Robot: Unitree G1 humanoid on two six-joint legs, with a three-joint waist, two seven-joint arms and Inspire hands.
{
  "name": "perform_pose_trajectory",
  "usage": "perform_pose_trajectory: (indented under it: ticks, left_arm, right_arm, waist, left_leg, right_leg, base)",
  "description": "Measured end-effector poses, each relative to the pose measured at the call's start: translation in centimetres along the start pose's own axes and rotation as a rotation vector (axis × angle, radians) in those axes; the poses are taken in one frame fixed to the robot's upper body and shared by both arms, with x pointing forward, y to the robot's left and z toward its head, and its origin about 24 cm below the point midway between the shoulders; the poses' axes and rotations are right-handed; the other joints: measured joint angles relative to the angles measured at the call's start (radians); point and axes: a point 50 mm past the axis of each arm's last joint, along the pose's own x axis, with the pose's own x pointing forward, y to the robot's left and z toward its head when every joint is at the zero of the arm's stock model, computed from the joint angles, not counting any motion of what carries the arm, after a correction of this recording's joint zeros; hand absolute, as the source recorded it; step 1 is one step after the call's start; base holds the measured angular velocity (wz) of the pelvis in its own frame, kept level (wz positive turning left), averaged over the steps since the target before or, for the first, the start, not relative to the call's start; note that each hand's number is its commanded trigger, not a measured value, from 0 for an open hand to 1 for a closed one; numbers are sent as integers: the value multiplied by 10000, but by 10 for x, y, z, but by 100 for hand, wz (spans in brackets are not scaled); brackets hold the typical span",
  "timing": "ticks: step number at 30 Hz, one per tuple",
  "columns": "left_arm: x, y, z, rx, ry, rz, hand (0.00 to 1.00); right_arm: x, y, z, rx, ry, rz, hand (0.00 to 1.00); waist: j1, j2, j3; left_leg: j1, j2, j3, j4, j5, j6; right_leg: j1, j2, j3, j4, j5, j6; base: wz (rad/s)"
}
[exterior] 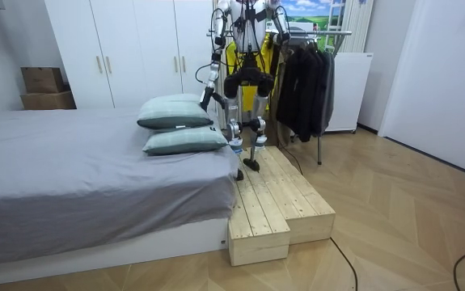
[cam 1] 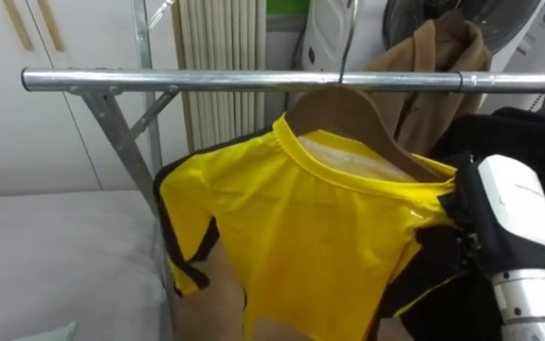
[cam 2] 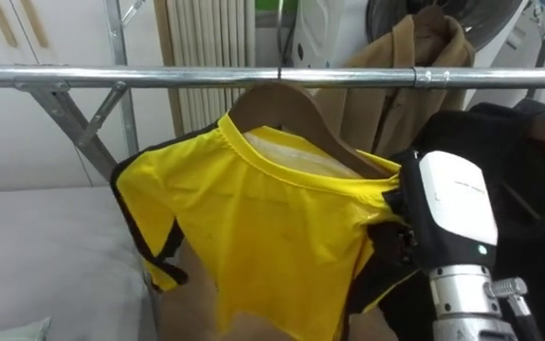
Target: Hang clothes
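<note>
A yellow shirt (cam 1: 300,237) with dark trim hangs on a wooden hanger (cam 1: 348,109), whose hook stands up well above the metal rail (cam 1: 206,80) of the clothes rack. My right hand (cam 1: 514,208) is at the shirt's right shoulder, by the hanger's end, with its white back towards me. The yellow cloth bunches up against it and its fingers are hidden there. In the room view I stand on a wooden platform (exterior: 276,202) facing the rack, right arm raised. My left hand (exterior: 205,100) hangs low at my side, too small to read.
A brown coat (cam 1: 433,66) and a black garment (cam 1: 528,128) hang on the rail right of the shirt. The rack's slanted brace (cam 1: 125,142) is to the left. A grey bed (exterior: 70,178) with two pillows (exterior: 175,113) lies at my left. Dark clothes (exterior: 305,81) fill the rack's right part.
</note>
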Motion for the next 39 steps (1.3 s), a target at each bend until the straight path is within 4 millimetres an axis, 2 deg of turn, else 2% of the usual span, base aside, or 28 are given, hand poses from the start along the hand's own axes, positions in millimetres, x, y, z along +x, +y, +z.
perform_pose_trajectory:
  ticks: [4,11,13,16,17,19,21,25,28,35,39]
  left_arm:
    - [1,8,1,309,-140,262,0]
    - [1,15,2,281,-246,491,0]
    - [1,17,4,474,-325,602,0]
    - [1,18,9,403,-436,642,0]
    - [1,19,10,284,-456,652,0]
    - [1,20,11,135,-506,666,0]
    - [1,20,11,133,-518,666,0]
    - [1,21,11,131,-542,705,0]
    - [1,22,11,132,-553,694,0]
    - [1,22,15,232,-839,659,0]
    - [0,23,19,274,-1009,659,0]
  right_arm:
    - [8,5,-4,492,142,727,100]
    - [26,9,-8,939,263,1061,100]
    - [30,12,-12,1031,498,1192,100]
    - [33,16,-17,1307,722,1319,100]
    - [35,17,-19,1456,833,1412,100]
    - [37,20,-22,1574,1007,1537,100]
    - [37,21,-23,1631,1049,1603,100]
    - [37,24,-24,1880,1155,1722,100]
    - [37,24,-24,1959,1172,1730,100]
    - [36,31,-31,1990,1484,2259,100]
    - [36,35,-36,1978,1678,2565,100]
  waist:
    - [44,-132,28]
    - [111,-192,23]
    - [258,-205,15]
    - [454,-204,16]
    - [550,-204,16]
    - [641,-207,17]
    - [644,-210,18]
    - [646,-288,56]
    - [659,-307,51]
    - [920,-238,59]
    - [1069,-182,44]
  left_leg:
    - [24,4,-285,7,14,-23]
    - [-88,12,-636,17,2,-3]
    - [-78,13,-725,28,27,-43]
    - [-80,12,-845,27,76,-116]
    - [-74,-8,-962,32,82,-122]
    - [-71,-124,-1557,31,88,-105]
    - [-71,-164,-1790,26,91,-95]
    - [-18,-164,-1769,30,92,-95]
    - [-19,-164,-1806,54,92,-92]
    - [-81,-170,-1857,112,49,-35]
    - [-187,-159,-1889,194,36,-46]
  right_leg:
    - [80,0,-186,-28,-96,-30]
    - [100,11,-339,-157,-84,-45]
    - [107,13,-386,-140,-62,-158]
    - [123,22,-395,-149,-68,-198]
    - [147,36,-381,-156,-73,-206]
    - [186,46,-391,-157,-93,-235]
    - [188,47,-406,-157,-98,-239]
    - [229,54,-422,-171,-122,-245]
    - [252,53,-415,-173,-120,-242]
    - [218,51,-447,-167,-96,-209]
    - [157,32,-525,-130,-60,-260]
  base:
    - [14]
    - [6]
    - [5]
    - [2]
    - [0]
    - [0]
    - [0]
    - [0]
    - [0]
    - [1]
    - [4]
